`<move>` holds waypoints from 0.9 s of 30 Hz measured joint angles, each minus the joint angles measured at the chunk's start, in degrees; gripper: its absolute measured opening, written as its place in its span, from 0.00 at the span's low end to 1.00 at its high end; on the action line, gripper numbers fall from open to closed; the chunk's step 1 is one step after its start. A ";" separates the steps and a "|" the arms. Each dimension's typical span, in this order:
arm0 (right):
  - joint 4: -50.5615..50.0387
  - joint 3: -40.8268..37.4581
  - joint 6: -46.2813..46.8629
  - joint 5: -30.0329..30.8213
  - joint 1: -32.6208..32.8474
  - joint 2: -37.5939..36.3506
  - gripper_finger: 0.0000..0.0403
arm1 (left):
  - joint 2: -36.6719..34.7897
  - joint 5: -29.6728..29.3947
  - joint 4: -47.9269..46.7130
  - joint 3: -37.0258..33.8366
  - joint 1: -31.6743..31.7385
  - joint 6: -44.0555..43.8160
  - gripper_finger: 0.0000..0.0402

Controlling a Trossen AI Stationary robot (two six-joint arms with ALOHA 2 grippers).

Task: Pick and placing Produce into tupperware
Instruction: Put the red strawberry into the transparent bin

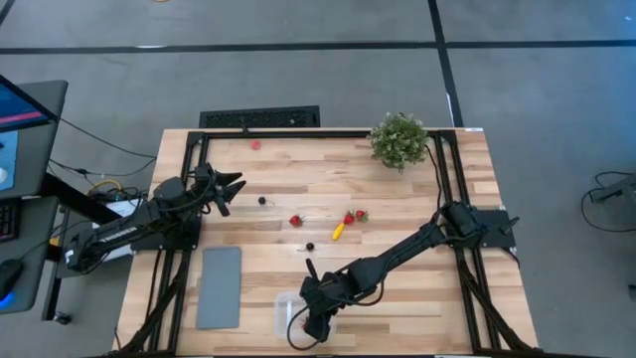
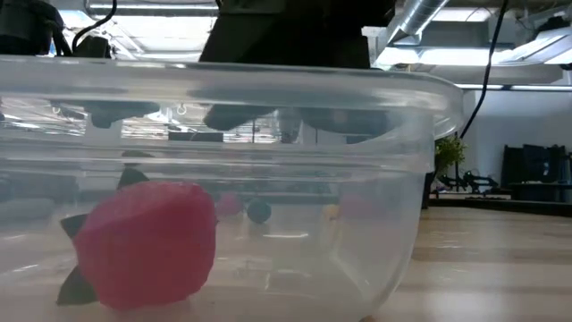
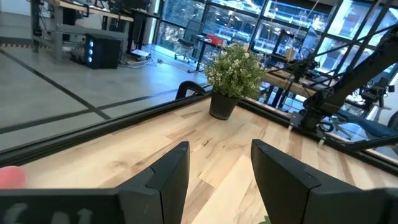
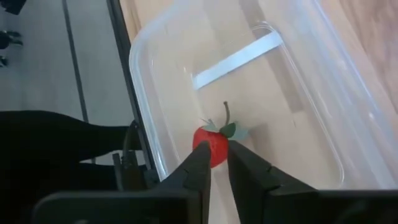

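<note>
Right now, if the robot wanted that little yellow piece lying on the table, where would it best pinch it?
Probably across the middle of the yellow piece, coming straight down from above. It lies flat and slanted on the table, long and thin, so fingers should close across its narrow width. A black berry and strawberries lie close by.

Your right arm reaches from the right side of the bench toward the near edge, elbow low, wrist bent down. The right tool points downward, its fingers nearly together with a narrow gap. Your left arm waits at the far left, and the left tool has its fingers spread apart.
</note>
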 joint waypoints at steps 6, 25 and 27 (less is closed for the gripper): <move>0.18 0.21 0.35 -0.44 -0.77 -0.02 0.18 | 0.00 0.00 0.00 0.00 0.00 0.00 0.41; 0.15 0.24 10.07 -2.80 -2.68 -0.09 0.18 | 0.00 1.20 -0.20 0.00 0.00 -0.05 0.41; 0.18 0.24 10.49 -2.81 -2.68 -0.09 0.18 | 0.00 1.20 -0.20 0.00 0.00 -0.07 0.41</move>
